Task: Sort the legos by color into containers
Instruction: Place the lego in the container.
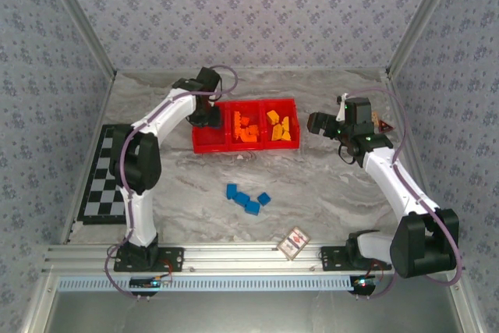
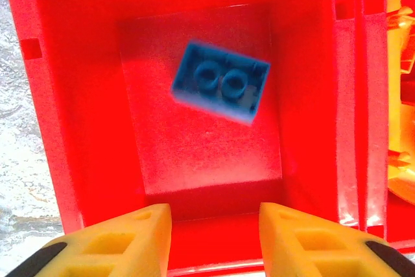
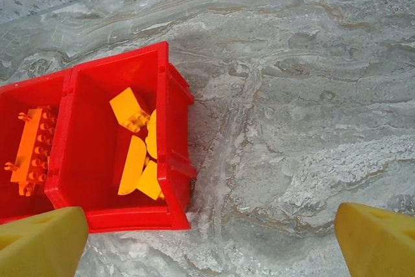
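The red tray has three side-by-side containers. My left gripper hovers over the left container, its yellow fingers apart with nothing between them. One blue lego, slightly blurred, sits free in that container below the fingers. Orange-red legos fill the middle container and yellow-orange legos the right one. Several blue legos lie loose on the table in front of the tray. My right gripper stands wide open and empty above bare table, just right of the tray.
A black-and-white checkerboard lies at the left edge of the table. A small red-and-white card rests near the front rail. Patterned walls close in the back and sides of the marbled tabletop.
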Tool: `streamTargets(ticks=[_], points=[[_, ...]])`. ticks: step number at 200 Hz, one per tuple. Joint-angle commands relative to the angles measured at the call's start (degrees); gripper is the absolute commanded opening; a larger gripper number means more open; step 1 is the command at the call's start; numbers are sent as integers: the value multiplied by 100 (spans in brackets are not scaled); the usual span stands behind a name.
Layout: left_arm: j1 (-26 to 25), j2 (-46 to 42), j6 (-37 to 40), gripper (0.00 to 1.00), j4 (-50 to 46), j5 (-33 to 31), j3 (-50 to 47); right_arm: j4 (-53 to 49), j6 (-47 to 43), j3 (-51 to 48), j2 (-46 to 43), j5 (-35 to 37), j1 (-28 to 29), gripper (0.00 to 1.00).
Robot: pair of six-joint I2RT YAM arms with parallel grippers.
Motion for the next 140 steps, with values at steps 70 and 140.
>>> streamTargets(ticks=[70, 140], points=[[-564, -2211, -529, 68, 417, -55, -2266, -112, 126, 191, 154, -52, -36, 100], [-2072, -2781, -1662, 85, 445, -203, -3216, -122, 216, 224, 281, -267, -21, 100]])
